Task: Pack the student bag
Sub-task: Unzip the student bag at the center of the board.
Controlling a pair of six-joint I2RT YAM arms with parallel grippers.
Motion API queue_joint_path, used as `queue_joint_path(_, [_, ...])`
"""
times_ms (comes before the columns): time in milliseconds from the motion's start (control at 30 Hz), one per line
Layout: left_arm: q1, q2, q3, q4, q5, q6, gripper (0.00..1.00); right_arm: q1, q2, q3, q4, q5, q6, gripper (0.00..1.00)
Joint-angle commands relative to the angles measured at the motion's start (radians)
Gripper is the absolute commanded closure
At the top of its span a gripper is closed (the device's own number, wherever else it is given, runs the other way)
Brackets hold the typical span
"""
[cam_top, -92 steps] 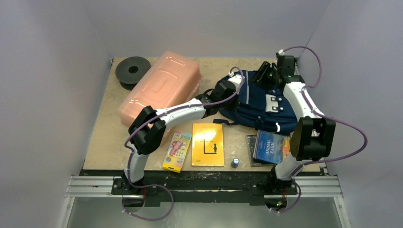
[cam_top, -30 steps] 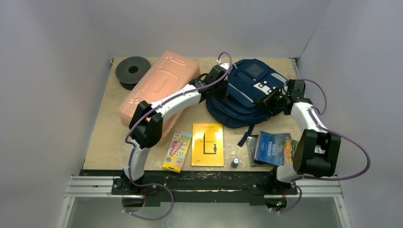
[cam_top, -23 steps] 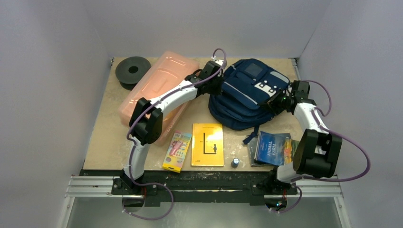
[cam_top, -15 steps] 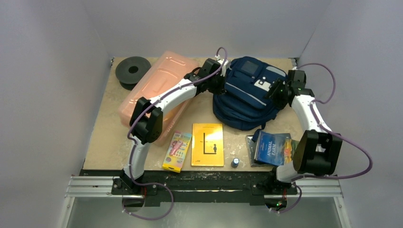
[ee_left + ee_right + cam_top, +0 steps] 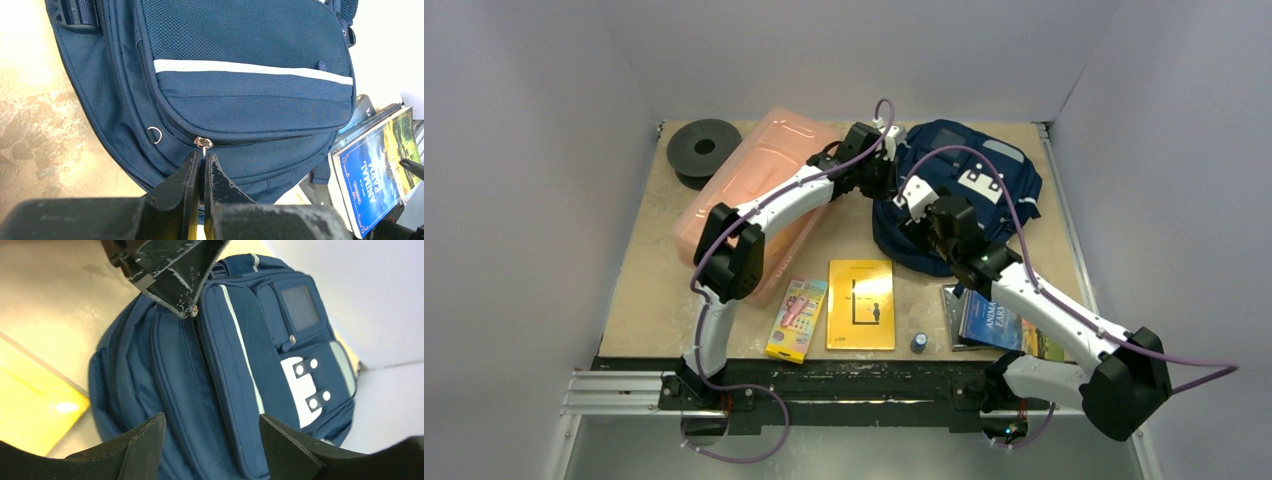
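— So, which step is this, in your opinion?

— I think it is the opening of the student bag (image 5: 984,185). It seems nothing is packed yet. The yellow book (image 5: 861,303), the Animal Farm book (image 5: 372,170) and the colourful packet (image 5: 796,318) lie on the tabletop (image 5: 654,290) near the front edge.

— And the bag itself, where is it?

— At the far right part of the tabletop, just beside the pink box (image 5: 759,185). It lies on its back with the front pockets up.

— What do the left fingers (image 5: 187,180) do?

— They are pressed together, and between their tips is the small metal zip pull (image 5: 203,143), at one end of the zip under the front pocket. The part of the zip that I can see looks closed.

— And the right fingers (image 5: 135,450)?

— They stand wide apart and carry nothing. They hang above the near part of the bag. I cannot tell if they touch the cloth.

— Then what does the next move need?

— In my judgement, the left arm must draw the pull along the curve of the zip and not straight, or the pull can slip out. The right fingers should come down and pinch the cloth near the zip. The bag looks soft, so it may slide together with the pull.
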Motion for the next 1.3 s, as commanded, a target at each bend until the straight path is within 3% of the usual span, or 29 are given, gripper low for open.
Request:
queue_joint_path(0, [0.008,-0.083,0.001,0.038,0.045,-0.008,1.00,-0.005,0.076,0.028,0.113,-0.079,-0.352,0.29])
queue_joint_path(167, [0.011,-0.097,-0.020,0.062,0.056,-0.014,1.00,-0.017,0.200,0.033,0.238,0.004,-0.463,0.33])
queue_joint_path(533, [0.015,-0.116,-0.050,0.091,0.078,-0.015,1.00,-0.041,0.368,0.074,0.353,0.097,-0.451,0.49])
queue_joint_path(600, [0.017,-0.122,-0.056,0.093,0.079,-0.010,1.00,-0.057,0.377,0.077,0.354,0.119,-0.431,0.62])
queue_joint_path(667, [0.019,-0.125,-0.062,0.096,0.078,-0.010,1.00,-0.076,0.381,0.074,0.355,0.150,-0.403,0.90])
queue_joint_path(700, [0.022,-0.127,-0.065,0.099,0.077,-0.013,1.00,-0.086,0.374,0.060,0.369,0.160,-0.390,0.98])
queue_joint_path(833, [0.030,-0.134,-0.074,0.109,0.062,-0.015,1.00,-0.148,0.281,-0.004,0.388,0.079,-0.296,1.00])
queue_joint_path(933, [0.040,-0.132,-0.055,0.079,-0.055,0.011,1.00,-0.171,0.213,-0.061,0.386,-0.035,-0.274,1.00])
queue_joint_path(1067, [0.060,-0.061,0.052,-0.006,-0.218,0.089,1.00,-0.191,0.185,-0.159,0.482,-0.077,-0.303,1.00])
queue_joint_path(1267, [0.068,0.076,0.217,0.001,-0.259,0.102,1.00,-0.202,0.194,-0.205,0.608,-0.150,-0.316,1.00])
